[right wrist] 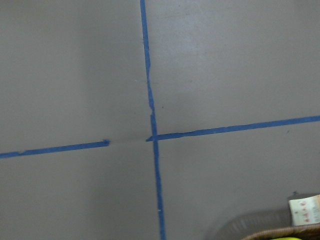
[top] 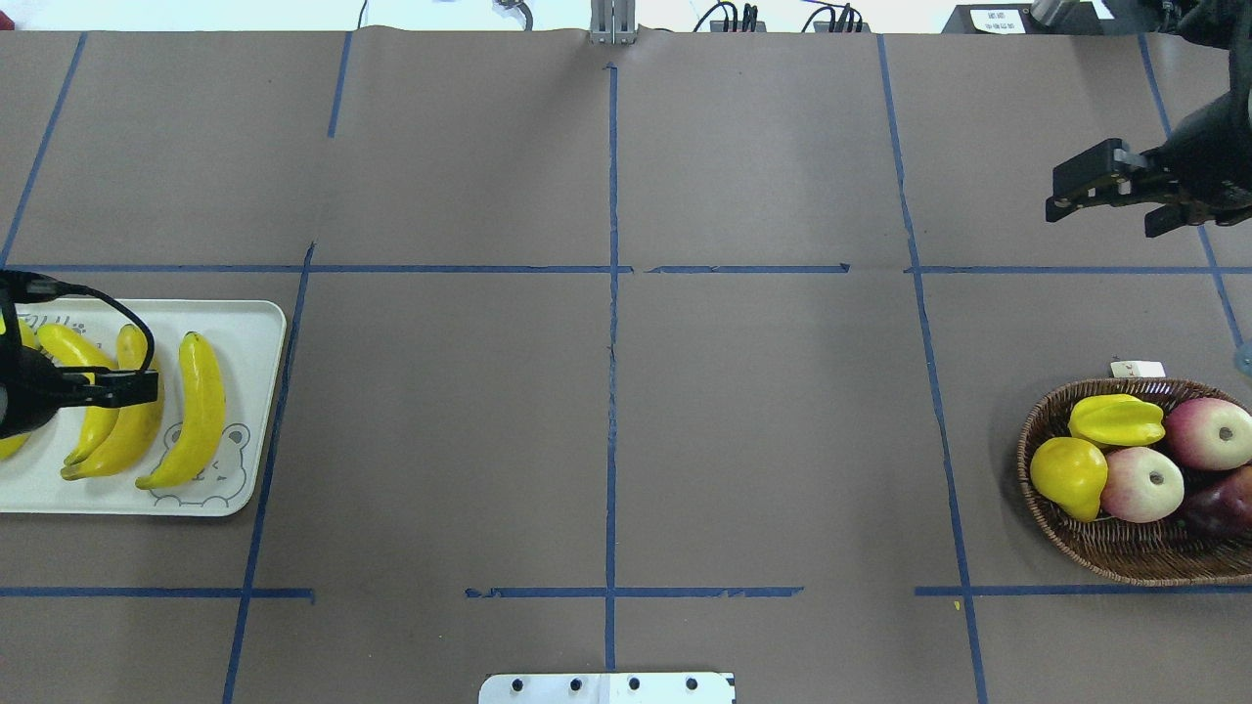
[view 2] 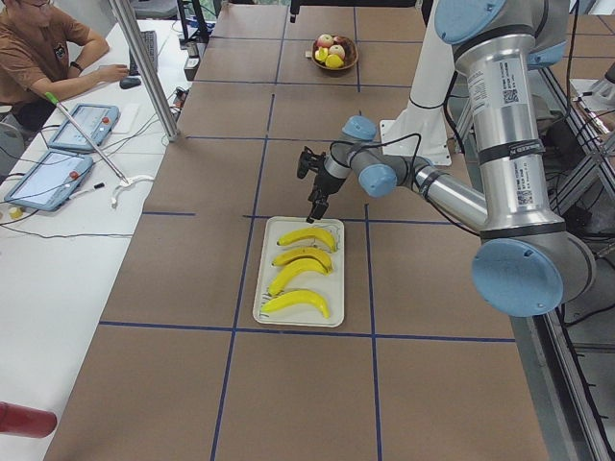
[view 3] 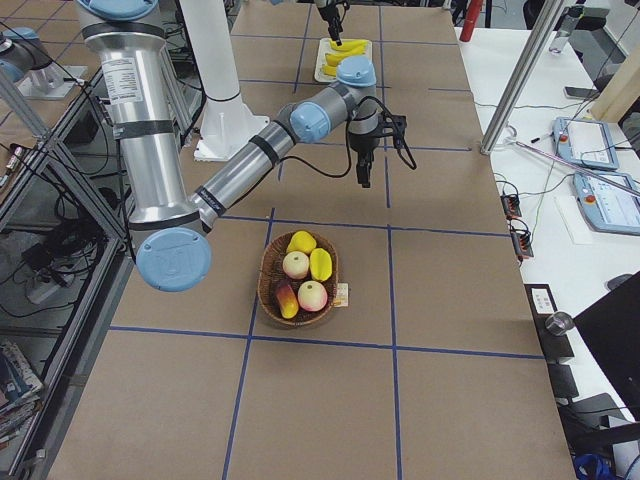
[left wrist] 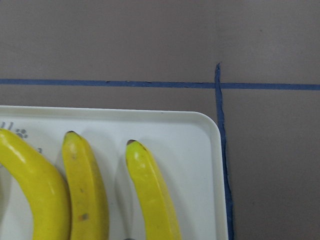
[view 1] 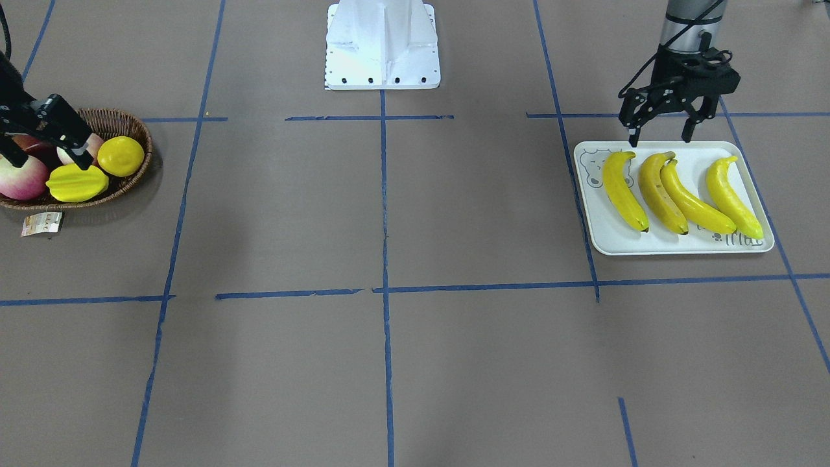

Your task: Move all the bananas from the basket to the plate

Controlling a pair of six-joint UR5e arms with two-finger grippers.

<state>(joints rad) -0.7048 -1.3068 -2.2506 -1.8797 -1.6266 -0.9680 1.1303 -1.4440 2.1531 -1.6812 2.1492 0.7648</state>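
With all four bananas (view 1: 624, 188) side by side on the plate (view 1: 603, 235) and none in the basket (view 1: 134, 123), the left tool (view 1: 660, 139), hovering wide open and empty above them, should lift straight up without nudging any, while the right tool (view 1: 50, 159) is likewise open and empty.

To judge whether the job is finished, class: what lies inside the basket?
The basket holds a starfruit, a lemon, two pink apples and a dark red fruit. The bananas are not among them. Whatever lies beneath that fruit is covered.
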